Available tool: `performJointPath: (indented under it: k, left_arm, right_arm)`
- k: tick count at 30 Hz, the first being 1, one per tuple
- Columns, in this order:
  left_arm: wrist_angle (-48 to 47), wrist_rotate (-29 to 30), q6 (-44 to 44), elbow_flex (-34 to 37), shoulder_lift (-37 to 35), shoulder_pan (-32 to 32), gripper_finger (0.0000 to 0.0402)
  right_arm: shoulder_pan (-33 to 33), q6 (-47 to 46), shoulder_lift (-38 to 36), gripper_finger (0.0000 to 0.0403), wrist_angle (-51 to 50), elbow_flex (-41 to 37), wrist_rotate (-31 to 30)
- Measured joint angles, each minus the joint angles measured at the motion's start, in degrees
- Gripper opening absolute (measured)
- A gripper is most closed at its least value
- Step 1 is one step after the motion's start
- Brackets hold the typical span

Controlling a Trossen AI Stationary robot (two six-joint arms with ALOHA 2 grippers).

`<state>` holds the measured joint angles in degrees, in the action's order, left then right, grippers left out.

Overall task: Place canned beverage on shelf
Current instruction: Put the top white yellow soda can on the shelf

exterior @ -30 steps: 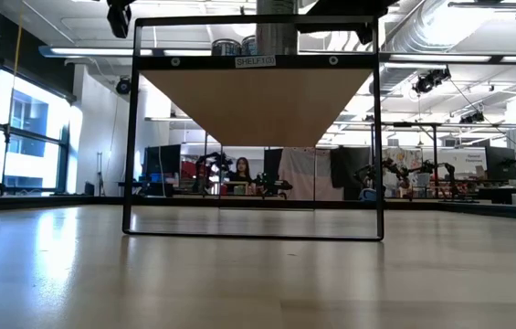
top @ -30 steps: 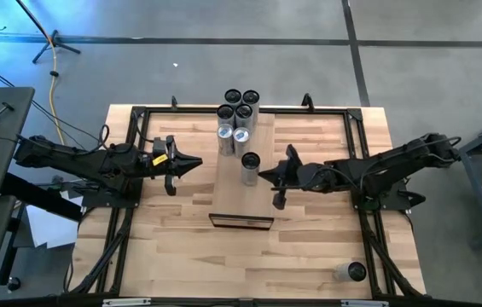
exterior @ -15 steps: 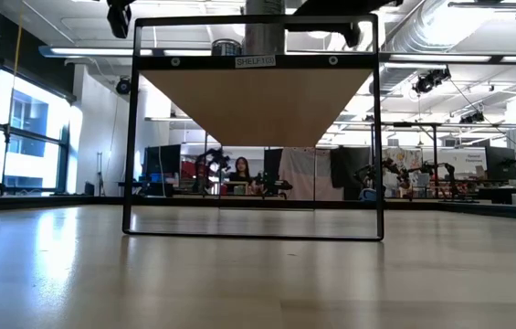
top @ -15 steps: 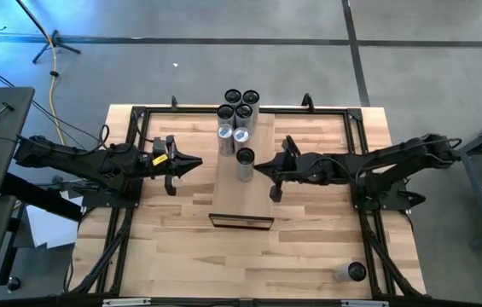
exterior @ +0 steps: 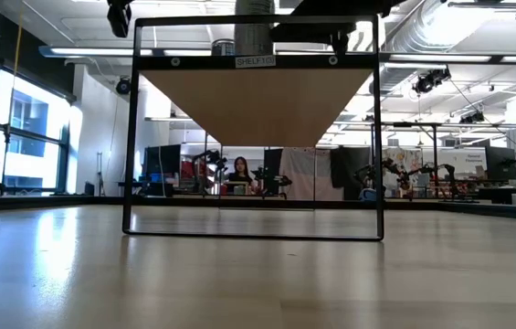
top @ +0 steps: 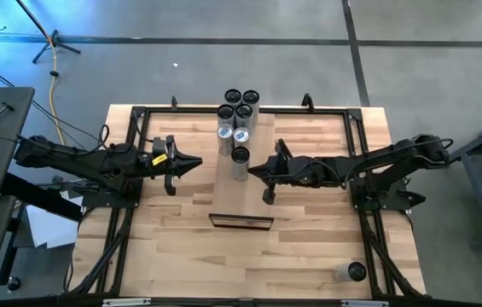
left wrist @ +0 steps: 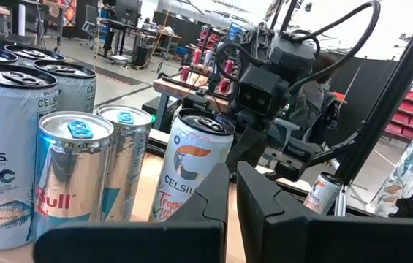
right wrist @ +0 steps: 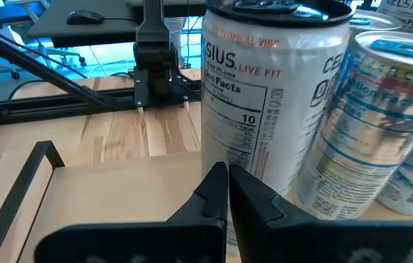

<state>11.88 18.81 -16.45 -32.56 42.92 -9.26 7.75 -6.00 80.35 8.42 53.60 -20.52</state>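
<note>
Seven cans grouped on shelf (top: 242, 183), toward the table's (top: 326, 247) far edge; nearest, a Celsius can (top: 240, 162), stands upright touching the Red Bull cans (top: 232, 136); right gripper (top: 253, 169) fingers closed, empty, tips just beside it; left gripper (top: 196, 163) closed, idle near the shelf's left edge; risk: closed fingers nudging the can over into its neighbours; spare can (top: 350, 272) lies at the table's near right corner.

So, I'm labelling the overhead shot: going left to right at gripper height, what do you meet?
left gripper → Celsius can on the shelf → right gripper, shut beside the can.
</note>
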Motion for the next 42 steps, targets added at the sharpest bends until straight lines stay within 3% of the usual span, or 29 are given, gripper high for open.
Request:
performJointPath:
  k: [42]
  left_arm:
    - [0.0, -2.0, 3.7, 0.0, 0.0, 0.0, 0.0]
  right_arm:
    - [-0.7, -4.5, 2.7, 0.0, 7.7, 0.0, 1.7]
